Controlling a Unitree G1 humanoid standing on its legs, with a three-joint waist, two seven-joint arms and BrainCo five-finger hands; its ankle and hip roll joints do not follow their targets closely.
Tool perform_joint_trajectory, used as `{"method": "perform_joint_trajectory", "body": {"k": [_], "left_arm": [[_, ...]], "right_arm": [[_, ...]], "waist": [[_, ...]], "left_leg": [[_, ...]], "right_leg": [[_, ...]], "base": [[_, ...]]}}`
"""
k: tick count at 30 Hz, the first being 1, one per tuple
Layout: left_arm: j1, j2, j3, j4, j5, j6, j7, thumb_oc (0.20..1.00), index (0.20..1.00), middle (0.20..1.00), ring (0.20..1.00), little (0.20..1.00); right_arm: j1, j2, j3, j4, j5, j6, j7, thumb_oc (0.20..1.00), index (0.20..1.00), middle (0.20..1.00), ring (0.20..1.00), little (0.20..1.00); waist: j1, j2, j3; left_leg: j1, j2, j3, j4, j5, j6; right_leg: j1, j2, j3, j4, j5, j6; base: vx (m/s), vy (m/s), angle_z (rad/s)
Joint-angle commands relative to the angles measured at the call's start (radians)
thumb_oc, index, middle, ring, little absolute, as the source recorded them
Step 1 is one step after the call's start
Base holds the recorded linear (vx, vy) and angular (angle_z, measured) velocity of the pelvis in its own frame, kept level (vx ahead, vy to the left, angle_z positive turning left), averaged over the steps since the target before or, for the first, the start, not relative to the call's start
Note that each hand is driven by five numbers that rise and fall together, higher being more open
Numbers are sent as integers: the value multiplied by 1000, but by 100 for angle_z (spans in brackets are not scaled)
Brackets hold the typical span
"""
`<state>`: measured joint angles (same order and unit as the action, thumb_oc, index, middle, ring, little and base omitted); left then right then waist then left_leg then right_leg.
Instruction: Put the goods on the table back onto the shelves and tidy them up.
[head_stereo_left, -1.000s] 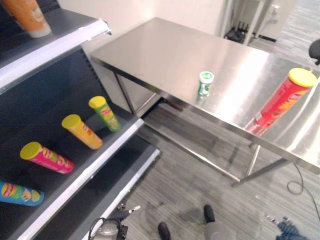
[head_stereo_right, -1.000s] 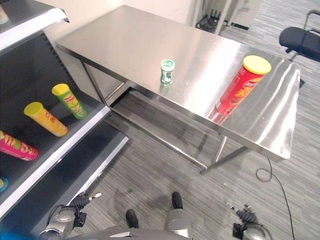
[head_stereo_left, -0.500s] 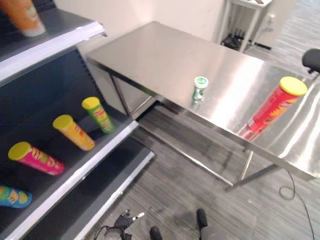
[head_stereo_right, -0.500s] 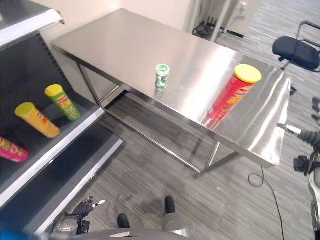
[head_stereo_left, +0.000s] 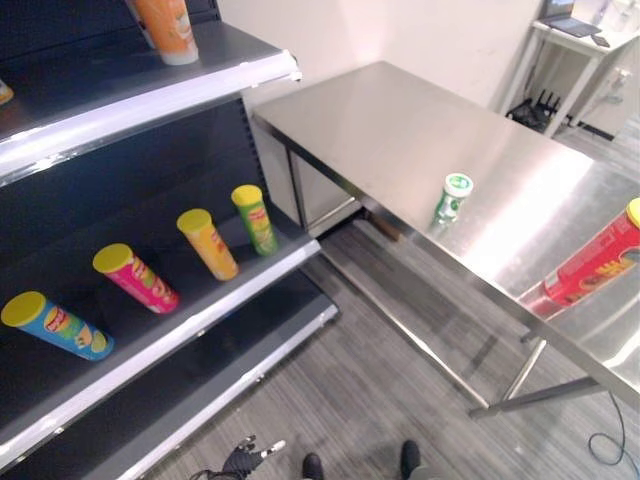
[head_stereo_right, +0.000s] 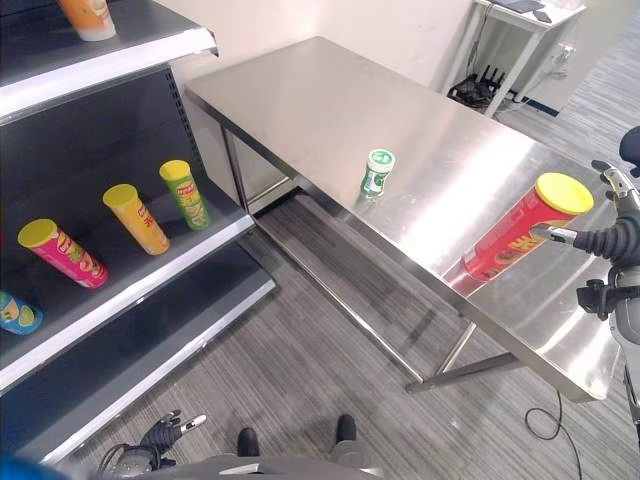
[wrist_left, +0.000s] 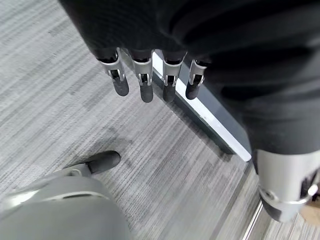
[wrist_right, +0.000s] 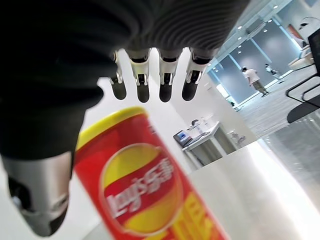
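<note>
A tall red can with a yellow lid (head_stereo_right: 520, 228) stands near the right end of the steel table (head_stereo_right: 300, 100). A small green-and-white can (head_stereo_right: 377, 172) stands at the table's middle front. My right hand (head_stereo_right: 612, 241) hovers open just right of the red can; its wrist view shows straight fingers (wrist_right: 142, 80) close above the red can (wrist_right: 145, 185), not touching it. My left hand (wrist_left: 145, 85) hangs open low over the floor, beside the shelf's base. Green (head_stereo_right: 186, 195), orange (head_stereo_right: 137, 218), pink (head_stereo_right: 65, 253) and blue (head_stereo_right: 12, 312) cans lean on the middle shelf (head_stereo_right: 150, 280).
An orange can (head_stereo_right: 90, 18) stands on the top shelf. A lower shelf board (head_stereo_right: 170, 350) juts out near the floor. Grey floor lies between shelf and table. A white side table (head_stereo_right: 510, 20) stands behind the steel table.
The camera has swung, shifting the whole picture. My right hand has come up closer to the red can. The cans have not moved.
</note>
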<state>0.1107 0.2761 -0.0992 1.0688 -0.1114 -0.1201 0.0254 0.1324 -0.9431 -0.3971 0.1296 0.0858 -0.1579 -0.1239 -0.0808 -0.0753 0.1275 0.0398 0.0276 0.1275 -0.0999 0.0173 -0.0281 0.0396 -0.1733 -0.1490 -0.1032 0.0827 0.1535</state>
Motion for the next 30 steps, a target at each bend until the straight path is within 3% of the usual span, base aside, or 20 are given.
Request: {"method": "perform_joint_trajectory", "body": {"k": [1,6,12,30], "left_arm": [[-77,16,12,35,-2,-17,4,1000,1000,1000,1000,1000],[-72,11,2,15,-2,-18,8,1000,1000,1000,1000,1000],[-62,18,-9,-7,-9,-22,9,1000,1000,1000,1000,1000],[-53,14,-14,20,-12,-17,15,1000,1000,1000,1000,1000]], "right_arm": [[-52,-44,-75,-6,-27,-21,-30,1000,1000,1000,1000,1000],[-43,-29,-91,-4,-22,-22,-41,1000,1000,1000,1000,1000],[-109,-18,-29,12,-17,-31,-46,1000,1000,1000,1000,1000],[-195,-73,90,82,-60,-3,-36,1000,1000,1000,1000,1000]], "waist": [[18,-6,3],[16,1,-1],[27,10,-8],[49,2,-13]], "left_leg": [[22,51,-2,38,-75,-50],[27,52,-7,35,-77,-49],[38,50,-4,34,-82,-45],[38,49,-21,24,-75,-50]], "right_leg": [[24,-22,26,62,-114,51],[32,-23,22,62,-118,49],[39,-25,20,56,-118,51],[53,-24,-5,56,-124,45]], "base": [[19,-17,9],[4,-3,1],[0,0,0],[2,-3,1]]}}
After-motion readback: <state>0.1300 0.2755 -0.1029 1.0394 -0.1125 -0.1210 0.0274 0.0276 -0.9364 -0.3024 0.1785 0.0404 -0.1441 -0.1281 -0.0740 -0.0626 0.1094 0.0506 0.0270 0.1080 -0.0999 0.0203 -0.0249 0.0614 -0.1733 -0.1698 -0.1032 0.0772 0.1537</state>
